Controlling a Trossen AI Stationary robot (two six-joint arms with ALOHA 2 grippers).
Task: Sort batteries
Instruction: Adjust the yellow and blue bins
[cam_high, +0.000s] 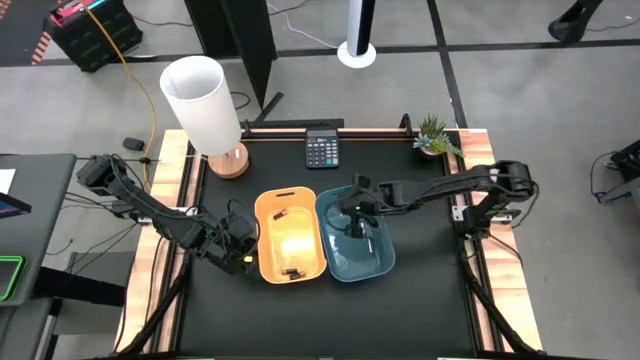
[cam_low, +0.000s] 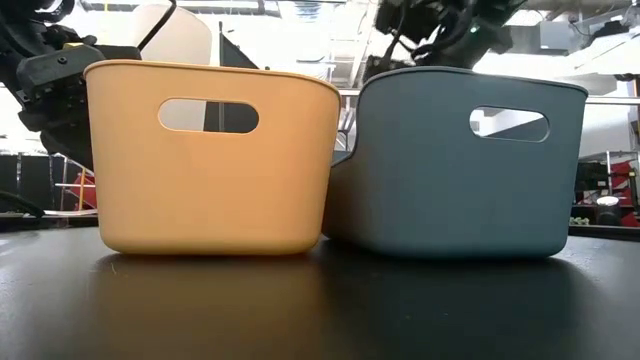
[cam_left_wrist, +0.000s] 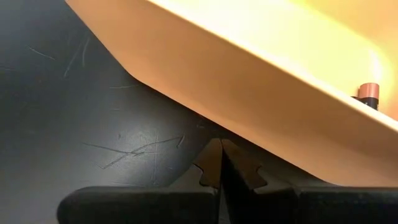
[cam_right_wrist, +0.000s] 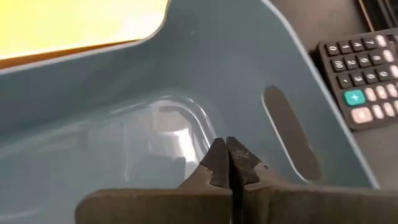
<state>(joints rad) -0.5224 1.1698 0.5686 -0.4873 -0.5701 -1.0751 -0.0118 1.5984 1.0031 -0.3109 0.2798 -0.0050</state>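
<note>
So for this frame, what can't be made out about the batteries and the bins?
- Low view: yellow bin and blue bin walls hide all contents.
- High view: dark batteries in the yellow bin are too small to type; the right gripper covers part of the blue bin's floor.
- Left wrist view: one battery is cut off by the yellow rim.

Black table (cam_high: 330, 310), wooden side rails. On it: yellow bin (cam_high: 290, 236) touching blue bin (cam_high: 355, 232), calculator (cam_high: 321, 151), lamp (cam_high: 205, 108), small plant (cam_high: 434, 135).

the left arm reached in from the left edge, its left gripper (cam_left_wrist: 221, 163) low, fingertips pressed together — empty. the right arm stretched leftward from the right side — its right gripper (cam_right_wrist: 227, 163) likewise closed, empty.
</note>
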